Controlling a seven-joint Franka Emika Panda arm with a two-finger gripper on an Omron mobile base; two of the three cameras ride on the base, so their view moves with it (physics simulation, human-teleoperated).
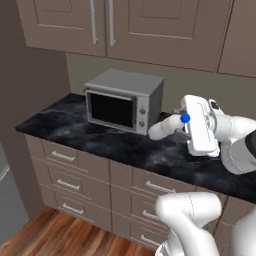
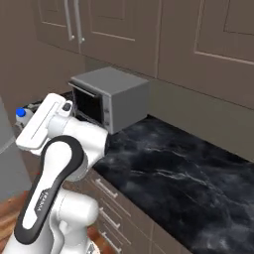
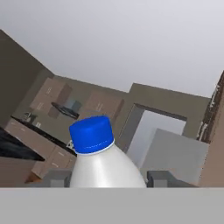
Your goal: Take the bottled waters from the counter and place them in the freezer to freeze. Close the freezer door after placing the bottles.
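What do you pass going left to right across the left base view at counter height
toaster oven → bottled water, held tilted above the counter → gripper → the arm's white wrist.

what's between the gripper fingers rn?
A bottled water: white body with a blue cap, seated between the fingers of the gripper. In the left base view it's held off the counter, lying sideways. Its lower body shows, plain white, sticking out to the left of the hand.
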